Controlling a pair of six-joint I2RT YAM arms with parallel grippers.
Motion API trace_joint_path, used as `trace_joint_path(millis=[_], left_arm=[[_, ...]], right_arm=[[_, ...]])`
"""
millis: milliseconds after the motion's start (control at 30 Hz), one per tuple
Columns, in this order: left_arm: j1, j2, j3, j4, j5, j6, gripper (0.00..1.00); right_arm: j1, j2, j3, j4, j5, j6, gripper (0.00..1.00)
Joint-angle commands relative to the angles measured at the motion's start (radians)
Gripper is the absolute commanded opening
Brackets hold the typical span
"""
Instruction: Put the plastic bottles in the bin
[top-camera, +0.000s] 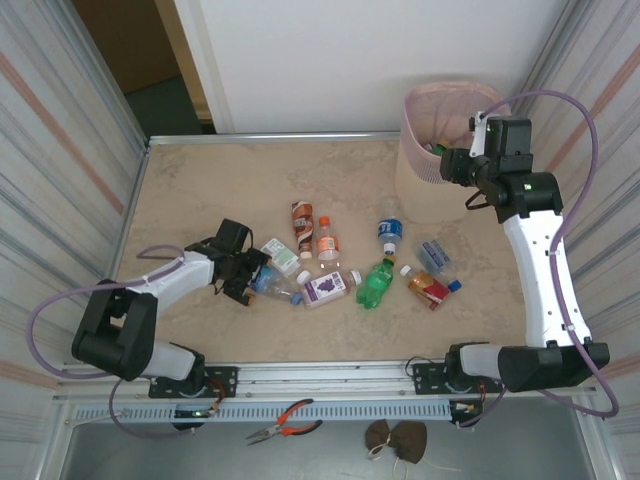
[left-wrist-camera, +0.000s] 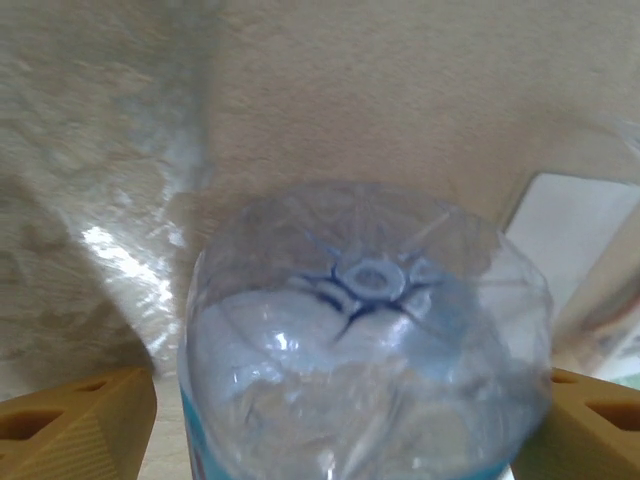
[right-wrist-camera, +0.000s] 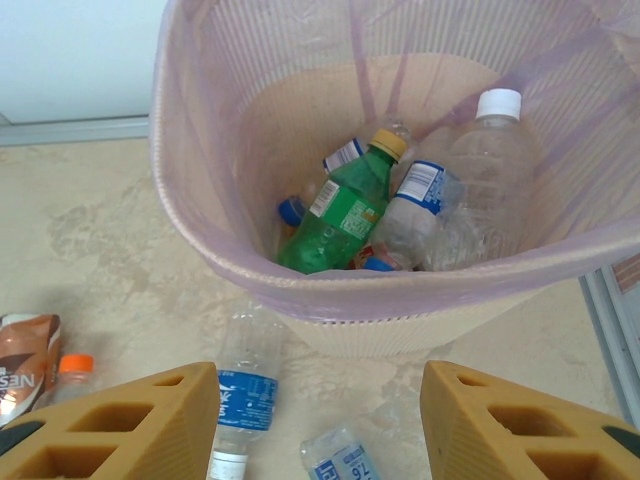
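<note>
Clear bottle (left-wrist-camera: 365, 330) lies low centre of left wrist view, base toward cam. We judge it empty, light, thin-walled & slick. It'll dent, so grab mid-body, gently. Left gripper (left-wrist-camera: 350, 410) straddles it, jaws wide, small gap at left side, not clamped yet. Right gripper (right-wrist-camera: 320, 400) is spread, empty, over bin (right-wrist-camera: 400, 292), upper frame.
</note>
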Motion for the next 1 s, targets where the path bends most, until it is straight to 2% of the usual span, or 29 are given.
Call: trace_joint_path(millis=[0,200,533,967], left_arm=[[0.008,0.016,-0.013,0.012,0.012,-0.034,0.86],[0.011,0.032,-0.015,0.013,0.025,-0.042,0.85],[0.017,-0.002,-0.023,0.014,0.016,-0.036,0.78],[0.023,-0.133,-0.025,-0.017,-0.016,0.025,0.7]], right_arm=[[0.007,-0.031,0.006,-0.01,0.006,-0.002,0.55],[0.009,-0.035,0.006,-0.011,0.006,-0.004,0.55],[0.009,-0.042,0.007,-0.01,0.006,-0.006,0.55],[0.022,-0.057,0.011,-0.01,0.006,-0.004,0.55]])
